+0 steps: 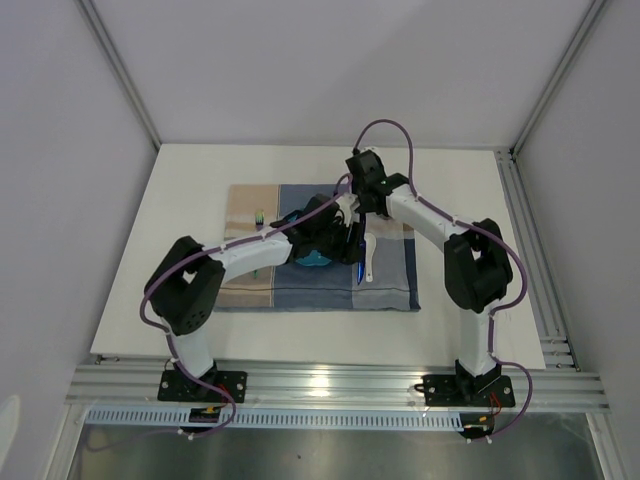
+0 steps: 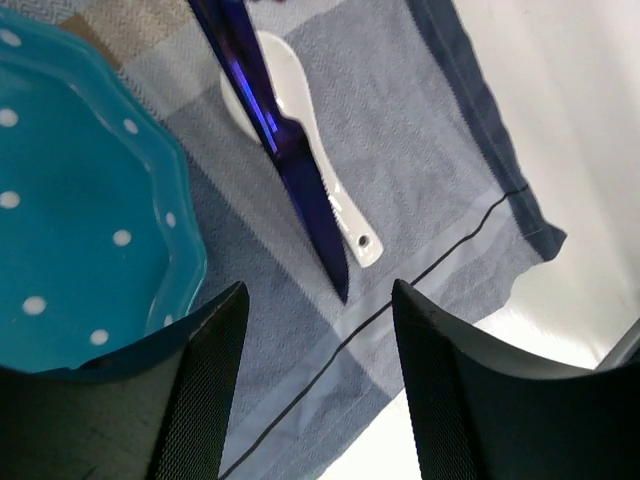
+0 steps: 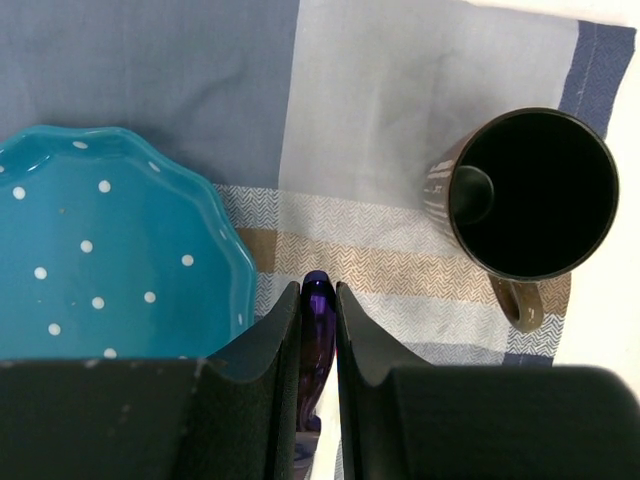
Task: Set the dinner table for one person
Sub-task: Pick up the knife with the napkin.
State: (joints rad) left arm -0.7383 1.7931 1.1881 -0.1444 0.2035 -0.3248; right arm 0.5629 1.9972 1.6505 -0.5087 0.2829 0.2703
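A blue-and-beige checked placemat (image 1: 390, 285) lies on the white dinner table (image 1: 460, 330). On it sit a teal dotted plate (image 1: 312, 257) and a white spoon (image 1: 368, 262); a dark blue knife (image 1: 358, 265) is held above it. My right gripper (image 3: 318, 290) is shut on the knife's handle (image 3: 317, 330), beside the plate (image 3: 110, 260). The blade (image 2: 290, 160) crosses over the spoon (image 2: 300, 110), its tip low at the cloth. My left gripper (image 2: 318, 290) is open and empty, above the placemat just right of the plate (image 2: 70, 200).
A dark mug (image 3: 535, 195) stands on the placemat's corner, past the knife handle. A small green-tipped item (image 1: 260, 216) lies on the mat's left part. Silver rails (image 1: 530, 250) edge the table on the right and front.
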